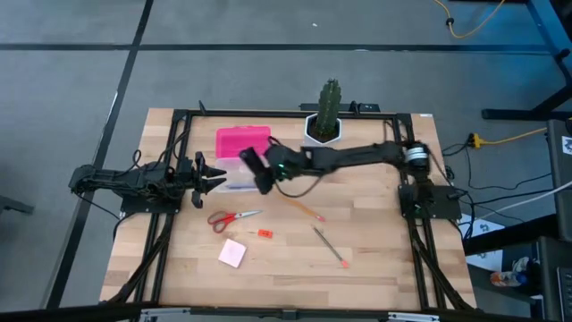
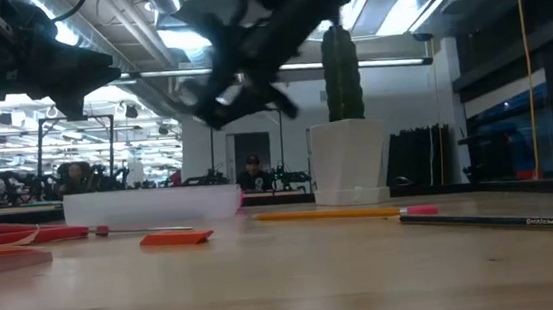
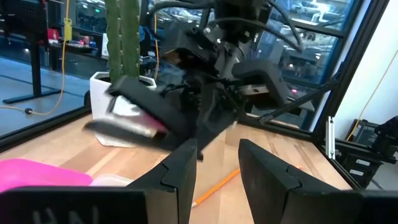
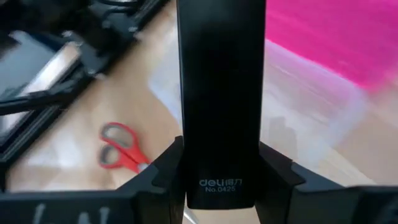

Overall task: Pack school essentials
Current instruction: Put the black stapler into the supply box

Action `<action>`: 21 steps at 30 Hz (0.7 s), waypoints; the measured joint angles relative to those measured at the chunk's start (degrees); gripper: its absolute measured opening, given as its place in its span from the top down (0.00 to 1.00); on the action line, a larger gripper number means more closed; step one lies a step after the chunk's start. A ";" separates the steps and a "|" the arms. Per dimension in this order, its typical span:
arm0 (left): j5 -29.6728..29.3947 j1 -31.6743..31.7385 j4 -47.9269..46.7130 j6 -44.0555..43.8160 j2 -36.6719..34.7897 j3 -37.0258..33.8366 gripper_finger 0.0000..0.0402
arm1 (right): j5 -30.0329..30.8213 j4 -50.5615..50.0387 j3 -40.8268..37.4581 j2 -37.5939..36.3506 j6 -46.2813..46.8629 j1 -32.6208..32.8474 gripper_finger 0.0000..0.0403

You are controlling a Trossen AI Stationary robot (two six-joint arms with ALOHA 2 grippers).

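Clearly, black oblong block (image 4: pixel 221 93) reads "deli No.0425".

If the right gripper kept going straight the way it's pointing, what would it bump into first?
Probably the clear box. The right gripper, holding the black block, points down at the box's near edge, with the pink lid beyond. Depth is hard to judge.

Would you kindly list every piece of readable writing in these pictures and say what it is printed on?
"deli" and "No.0425": white print on the black oblong block clamped in the right gripper.
Pale lettering on the dark pencil in the low view: too small to read.
No other text is legible.
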 joint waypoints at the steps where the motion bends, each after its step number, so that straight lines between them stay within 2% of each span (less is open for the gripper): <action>1: 0.02 0.02 0.02 0.00 -0.02 0.00 0.72 | -1.38 -1.77 3.24 1.98 -0.80 -0.49 0.67; 5: 0.02 0.00 0.01 0.00 -0.01 0.00 0.72 | -2.88 -17.48 14.85 9.15 -3.79 -2.21 0.67; 8: 0.02 0.01 0.01 0.00 -0.01 0.00 0.72 | -2.85 -23.95 21.07 12.92 -10.85 -3.61 0.67; 15: 0.02 0.02 0.01 0.02 -0.02 0.00 0.72 | -8.38 -28.08 31.01 19.31 -27.65 -5.25 0.67; 21: 0.02 0.00 0.01 0.02 -0.01 0.00 0.72 | -6.63 -29.65 35.84 24.09 -36.24 -5.33 0.67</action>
